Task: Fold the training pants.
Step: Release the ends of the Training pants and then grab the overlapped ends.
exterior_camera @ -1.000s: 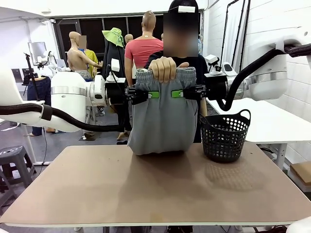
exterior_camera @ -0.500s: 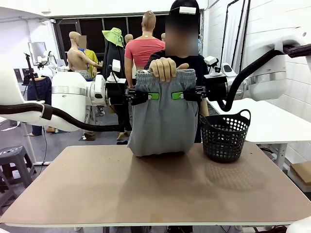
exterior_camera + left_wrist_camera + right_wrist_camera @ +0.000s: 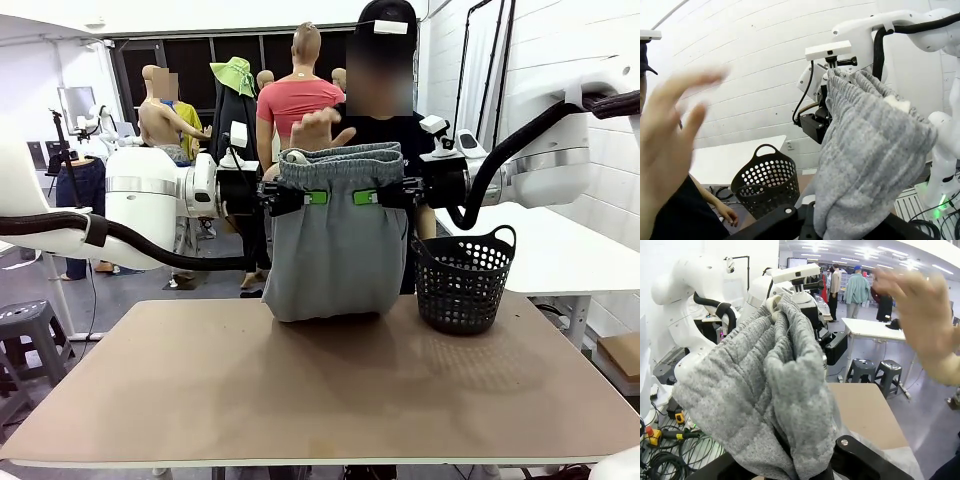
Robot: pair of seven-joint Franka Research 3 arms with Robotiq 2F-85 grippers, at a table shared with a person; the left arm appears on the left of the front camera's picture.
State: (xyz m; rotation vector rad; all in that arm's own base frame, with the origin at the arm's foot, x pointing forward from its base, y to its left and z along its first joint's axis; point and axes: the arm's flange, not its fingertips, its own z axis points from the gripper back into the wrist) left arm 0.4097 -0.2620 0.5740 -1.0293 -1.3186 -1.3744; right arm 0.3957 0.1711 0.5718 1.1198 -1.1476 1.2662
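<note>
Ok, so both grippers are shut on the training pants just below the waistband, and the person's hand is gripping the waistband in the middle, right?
Not quite. The person's hand is open and raised behind the waistband, not gripping it, as the front view shows. The left gripper and right gripper are shut on the training pants just below it.

Soft matt knitted jersey training pants point(image 3: 338, 250), black plastic mesh basket point(image 3: 458, 292), smooth matt table point(image 3: 320, 390)

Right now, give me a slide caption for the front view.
Left gripper and right gripper pinch the training pants near the top; a person's hand hovers behind.
</note>
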